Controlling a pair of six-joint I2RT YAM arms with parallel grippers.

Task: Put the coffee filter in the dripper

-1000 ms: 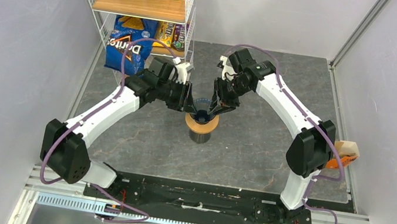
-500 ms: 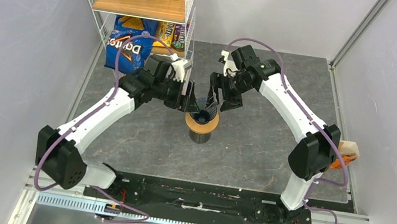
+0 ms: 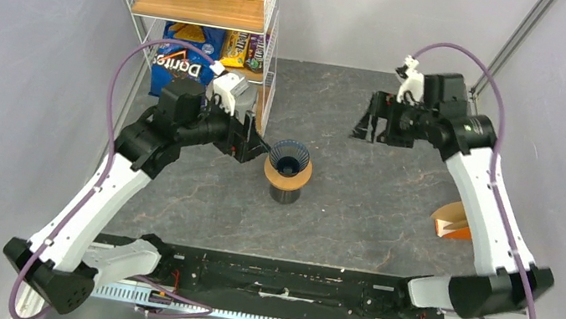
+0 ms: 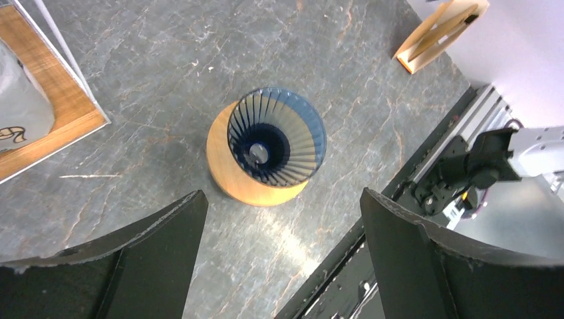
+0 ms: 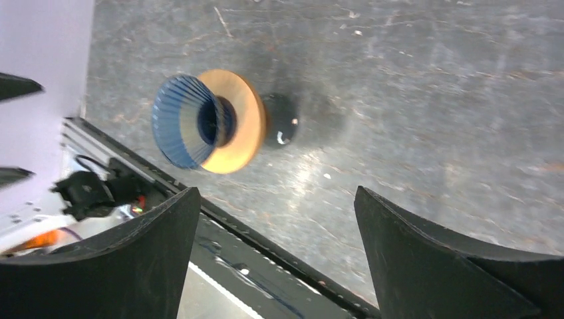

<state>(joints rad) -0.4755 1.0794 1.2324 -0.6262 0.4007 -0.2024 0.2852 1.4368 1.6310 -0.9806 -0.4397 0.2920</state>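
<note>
Arms bent, left claw (image 3: 253,141) and right claw (image 3: 370,123) gape empty, flanking the ribbed blue dripper (image 4: 276,146) on a wooden ring (image 4: 223,169).

We see the dripper (image 3: 290,157), a dark blue see-through cone with a ribbed inside, standing upright with its mouth up near the centre of the top view. It is seated in a tan wooden ring (image 3: 286,182) on a dark cup (image 3: 284,197). Its right inner wall looks pale tan; we cannot tell whether that is the coffee filter.
</note>
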